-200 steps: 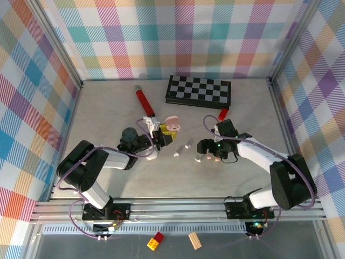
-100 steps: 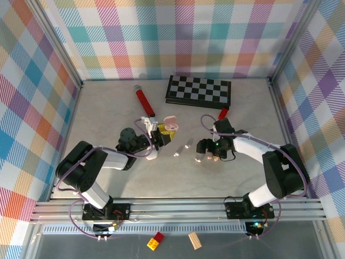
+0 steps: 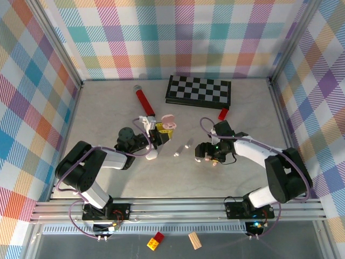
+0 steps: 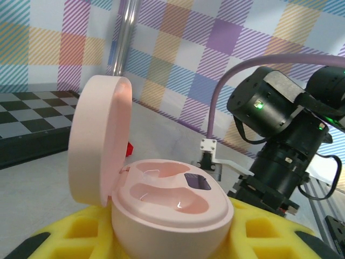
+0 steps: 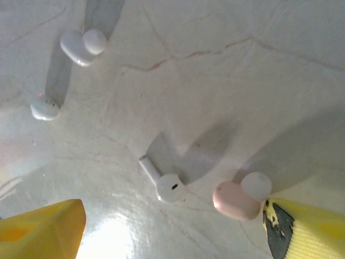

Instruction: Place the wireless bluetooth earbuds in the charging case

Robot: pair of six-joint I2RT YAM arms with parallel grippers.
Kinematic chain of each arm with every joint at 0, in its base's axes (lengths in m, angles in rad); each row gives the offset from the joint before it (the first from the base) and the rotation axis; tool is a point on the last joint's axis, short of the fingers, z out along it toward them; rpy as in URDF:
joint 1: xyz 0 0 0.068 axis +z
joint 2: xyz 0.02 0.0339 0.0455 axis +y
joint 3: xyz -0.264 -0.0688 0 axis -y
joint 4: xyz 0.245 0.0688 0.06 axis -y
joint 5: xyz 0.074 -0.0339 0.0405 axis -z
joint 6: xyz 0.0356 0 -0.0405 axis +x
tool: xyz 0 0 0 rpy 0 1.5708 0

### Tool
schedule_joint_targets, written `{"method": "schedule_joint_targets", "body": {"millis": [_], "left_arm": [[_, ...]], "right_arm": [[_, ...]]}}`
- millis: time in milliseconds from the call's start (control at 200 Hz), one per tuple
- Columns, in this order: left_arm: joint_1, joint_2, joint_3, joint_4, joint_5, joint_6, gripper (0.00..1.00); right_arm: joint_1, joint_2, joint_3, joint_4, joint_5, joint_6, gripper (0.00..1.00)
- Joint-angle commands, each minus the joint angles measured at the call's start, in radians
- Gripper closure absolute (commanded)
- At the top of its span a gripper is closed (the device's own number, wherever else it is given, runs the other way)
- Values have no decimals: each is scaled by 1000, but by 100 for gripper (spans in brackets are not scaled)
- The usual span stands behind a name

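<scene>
**Left arm.** The left gripper (image 3: 158, 136) is clamping the base of the pink charging case (image 4: 172, 208) between its yellow fingers (image 4: 75, 234). The case is sitting upright, and its lid (image 4: 99, 140) is standing open over the two wells.

**Right arm.** The right gripper (image 3: 207, 155) is hanging low over the table (image 3: 102, 113), with its jaws spread wide and gripping nothing. Seen from its wrist, a white earbud (image 5: 164, 183) is lying on the surface between the two yellow fingertips (image 5: 43, 226). A pinkish earbud (image 5: 237, 197) is resting just beside the other fingertip; whether the two are touching cannot be told.

**Between the arms.** Two more white earbuds (image 3: 182, 147) are lying on the table between the grippers, apart from the case.
</scene>
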Motion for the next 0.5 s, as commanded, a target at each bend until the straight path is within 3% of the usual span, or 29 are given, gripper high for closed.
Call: {"method": "schedule_joint_targets", "body": {"millis": [0, 200, 495], "left_arm": [[13, -27, -7, 45, 8, 15, 65], [38, -29, -14, 45, 7, 15, 65], [47, -40, -18, 44, 11, 15, 65]], "right_arm": [[8, -48, -4, -62, -25, -13, 16], [8, -67, 44, -99, 90, -59, 16], [6, 104, 132, -8, 116, -107, 14]]}}
